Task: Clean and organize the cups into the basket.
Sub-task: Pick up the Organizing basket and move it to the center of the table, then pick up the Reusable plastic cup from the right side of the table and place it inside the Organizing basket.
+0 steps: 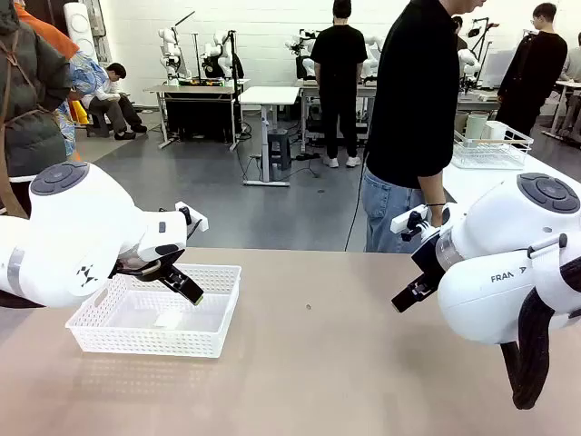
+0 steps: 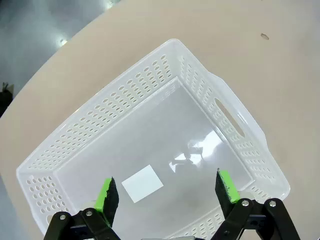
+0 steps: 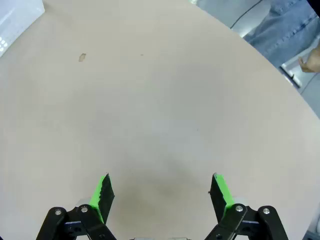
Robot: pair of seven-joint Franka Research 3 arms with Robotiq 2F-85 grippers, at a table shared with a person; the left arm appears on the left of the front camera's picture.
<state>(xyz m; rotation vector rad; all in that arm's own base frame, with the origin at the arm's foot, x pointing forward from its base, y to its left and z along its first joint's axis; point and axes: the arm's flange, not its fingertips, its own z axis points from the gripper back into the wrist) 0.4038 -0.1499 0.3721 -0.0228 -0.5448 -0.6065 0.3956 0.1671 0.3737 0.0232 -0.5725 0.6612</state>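
Tabletop (image 1: 345, 381), tan and matte, carries the white lattice basket (image 1: 145, 340) at the lower left of the front view. The basket stands upright, with a small white label (image 1: 168, 320) flat on its floor. The left hand (image 1: 186, 291) hangs over the basket's far side, its green-tipped fingers angled down toward the inside. In the left wrist view the left hand (image 2: 167, 190) rises from the bottom edge with its fingers spread wide and nothing between them. The basket (image 2: 235, 120), its oval handle cut-out and the label (image 2: 142, 182) lie beneath it.

At the middle right of the front view the right hand (image 1: 408, 292) is held above the tabletop, well apart from the basket. The right wrist view shows the right hand (image 3: 161, 189) with its fingers also spread wide and nothing in them, over plain tabletop (image 3: 160, 110). A corner of the basket (image 3: 15, 20) shows at that frame's upper left. A small dark speck (image 1: 309, 307) marks the tabletop between the two hands.

A pale green cup (image 1: 476, 125) stands in a white wire rack (image 1: 495, 154) on a white table at the upper right of the front view, far from the basket. A person (image 1: 418, 91) in a black top and jeans stands at the tabletop's far edge, right of centre.
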